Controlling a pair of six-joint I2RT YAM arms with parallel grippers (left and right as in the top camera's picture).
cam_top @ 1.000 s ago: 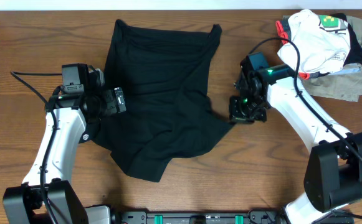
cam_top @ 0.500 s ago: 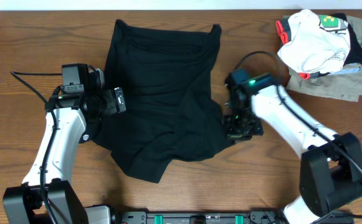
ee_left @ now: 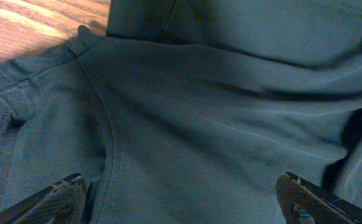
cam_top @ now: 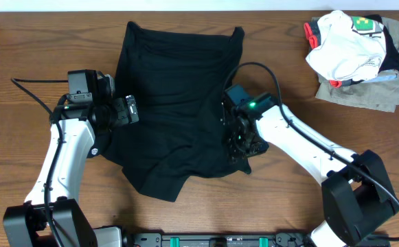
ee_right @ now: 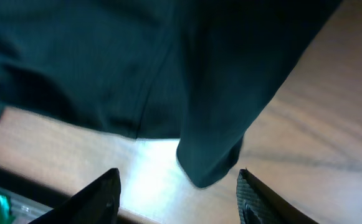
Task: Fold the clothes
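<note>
Both stand open: left gripper over the clothes, right gripper around a loose fold.

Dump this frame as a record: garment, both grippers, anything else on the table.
garment: black garment, spread on the table, wrinkled, lower part bunched, not neatly folded
left gripper: left gripper open, over the garment's left edge, holding nothing
right gripper: right gripper open, at the garment's lower right edge; a fabric fold hangs between the fingers, not clamped
other items: white garment on a khaki-grey garment, far right corner, apart from the black one
</note>
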